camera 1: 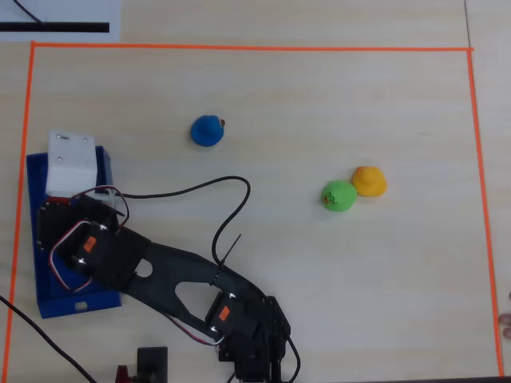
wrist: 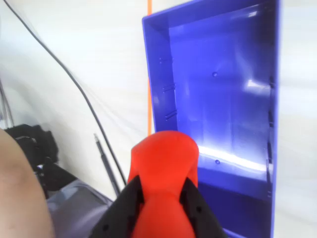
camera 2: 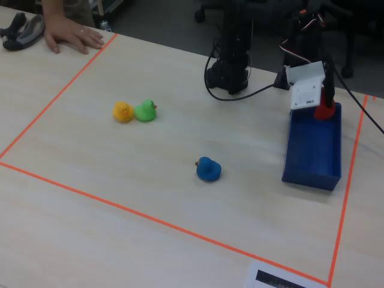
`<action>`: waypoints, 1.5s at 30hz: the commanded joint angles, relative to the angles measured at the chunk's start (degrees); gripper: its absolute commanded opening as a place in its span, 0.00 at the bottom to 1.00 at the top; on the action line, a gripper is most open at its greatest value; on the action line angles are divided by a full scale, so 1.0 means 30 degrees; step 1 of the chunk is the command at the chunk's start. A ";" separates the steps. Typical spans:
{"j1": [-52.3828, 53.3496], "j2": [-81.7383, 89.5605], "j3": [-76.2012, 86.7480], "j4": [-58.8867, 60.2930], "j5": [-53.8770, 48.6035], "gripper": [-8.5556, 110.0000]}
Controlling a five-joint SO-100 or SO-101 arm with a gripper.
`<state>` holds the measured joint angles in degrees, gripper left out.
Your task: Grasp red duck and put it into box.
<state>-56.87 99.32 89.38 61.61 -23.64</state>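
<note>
My gripper (wrist: 161, 187) is shut on the red duck (wrist: 163, 163); its black fingers (wrist: 124, 206) press both sides of the duck. The wrist view shows the duck hanging over the near end of the deep blue box (wrist: 223, 94), whose inside is bare. In the fixed view the red duck (camera 2: 326, 110) is held just above the far end of the box (camera 2: 312, 153), below the white camera mount. In the overhead view the arm and white mount cover much of the box (camera 1: 34, 171), and the duck is hidden.
A blue duck (camera 1: 207, 130) sits mid-table. A green duck (camera 1: 338, 195) and a yellow-orange duck (camera 1: 369, 181) touch each other further right. Orange tape (camera 1: 239, 48) frames the work area. A person's hand (camera 2: 69, 36) rests at the table corner. A black cable (camera 1: 200, 190) crosses the table.
</note>
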 commanded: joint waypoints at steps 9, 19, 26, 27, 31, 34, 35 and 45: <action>0.0879 -0.0029 0.2344 0.0820 -0.3955 0.42; 0.8525 1.0166 0.2842 0.0088 -0.6709 0.07; 1.2832 2.1621 1.7695 -0.7500 -1.3242 0.07; 1.3418 2.3086 1.9600 -0.8379 -1.3623 0.07; 1.4590 2.7539 2.4199 -0.7852 -1.3770 0.07; 1.5146 2.9385 2.5898 -0.6709 -1.3564 0.07; 1.5352 2.9912 2.6484 -0.6504 -1.3564 0.07; 1.7285 3.0117 2.9590 -0.0146 -1.5967 0.07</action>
<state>-5.27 189.49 178.59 54.67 -68.55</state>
